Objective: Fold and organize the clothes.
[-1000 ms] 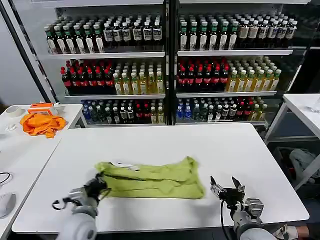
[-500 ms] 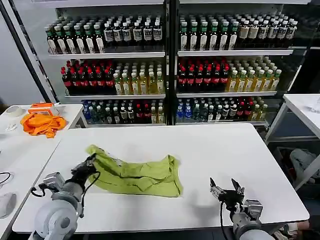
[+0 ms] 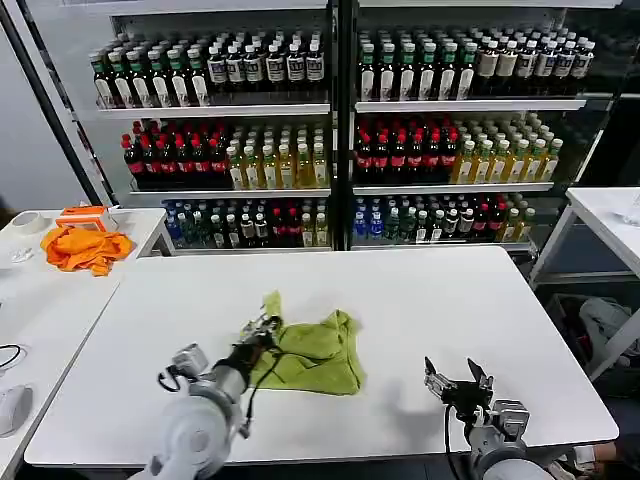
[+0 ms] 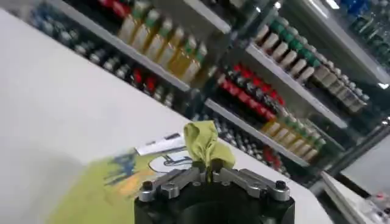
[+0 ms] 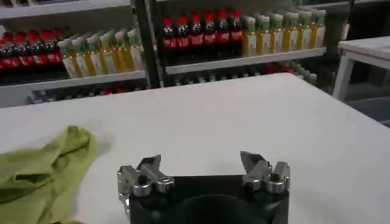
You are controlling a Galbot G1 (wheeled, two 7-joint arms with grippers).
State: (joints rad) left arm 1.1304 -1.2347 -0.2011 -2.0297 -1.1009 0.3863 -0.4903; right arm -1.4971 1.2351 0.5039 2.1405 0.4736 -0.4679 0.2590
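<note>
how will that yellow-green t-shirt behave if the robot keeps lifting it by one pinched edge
Probably floppy: the T-shirt lies in soft bunched folds, and the bit gripped by the left pincer crumples above it. Likely light, since a small pinch raises that edge. It may drag or unfold on the smooth white table. The right pincer waits open.

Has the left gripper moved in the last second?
Yes. The left gripper, shut on the T-shirt, has carried its edge rightward across the table, toward the idle right gripper.
</note>
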